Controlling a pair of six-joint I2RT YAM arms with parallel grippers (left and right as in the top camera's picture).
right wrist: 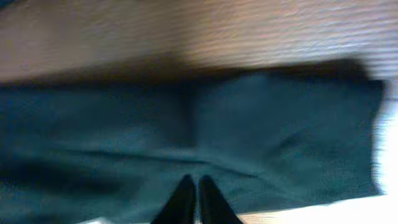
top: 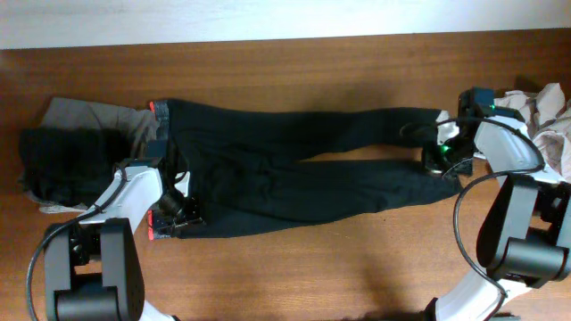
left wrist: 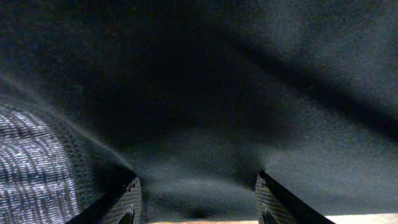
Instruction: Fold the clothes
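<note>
Where the left hand (left wrist: 199,190) sits: fingers (left wrist: 127,202) apart, over black cloth beside the grey waistband (left wrist: 31,162).
Right hand (right wrist: 193,186): fingers together, above the leg end.
Leggings (top: 285,169): flat on the desk (top: 312,62), long axis left to right, waistband leftward, cuffs rightward.
Lining (top: 159,109): red-orange, showing at the waistband edge.
Other garments (top: 62,152): heaped just left of the waistband.

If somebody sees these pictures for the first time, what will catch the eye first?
The long black leggings stretched across the middle of the wooden table stand out first, with bright red-orange lining showing at the waistband on the left. One arm sits at each end: the left end effector by the waistband, the right end effector at the leg cuffs. A dark and grey pile of clothes lies at the far left.
</note>
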